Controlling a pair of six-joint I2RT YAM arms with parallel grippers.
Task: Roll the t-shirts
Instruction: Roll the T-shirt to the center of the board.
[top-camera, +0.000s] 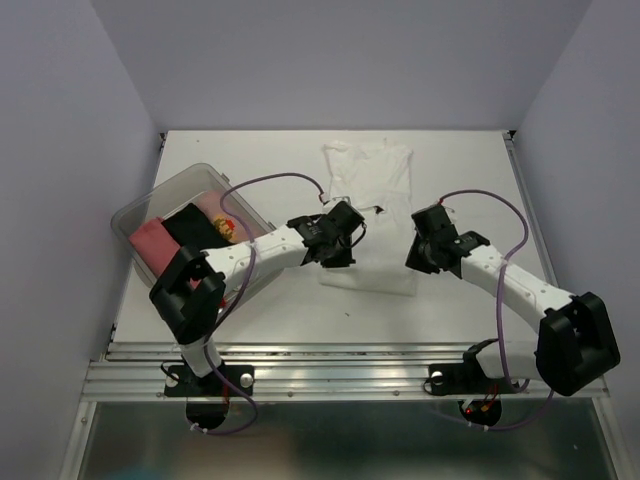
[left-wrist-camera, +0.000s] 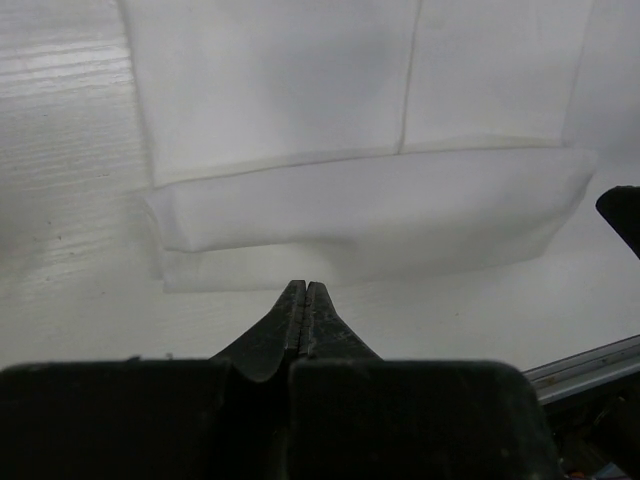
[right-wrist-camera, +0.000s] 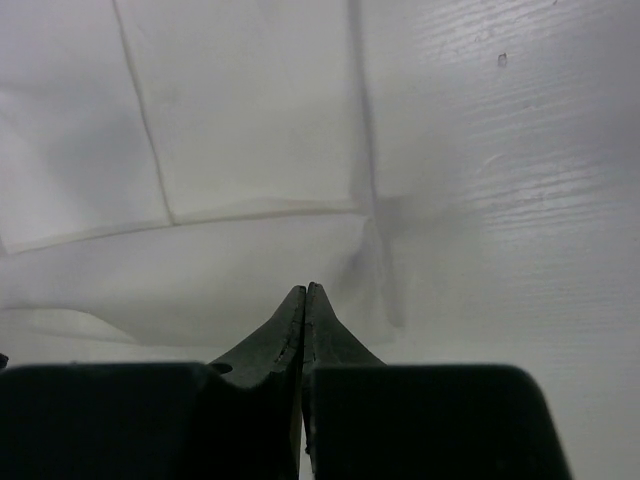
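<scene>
One white t-shirt (top-camera: 367, 175) lies flat on the table (top-camera: 470, 165) at upper centre of the overhead view; at left, a clear tub (top-camera: 140, 212) holds other shirts (top-camera: 160, 238). Left wrist view — the left gripper (left-wrist-camera: 305, 290) is clenched on nothing, just short of the shirt's folded hem. Right wrist view — the right gripper (right-wrist-camera: 305, 292) is likewise pinched together, empty, over the hem's corner.

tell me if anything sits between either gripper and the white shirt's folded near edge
Nothing visible does. The left gripper, shut and empty, points straight at the folded near edge of the white t-shirt with only bare table between. The right gripper, also shut, is right at that edge.
</scene>
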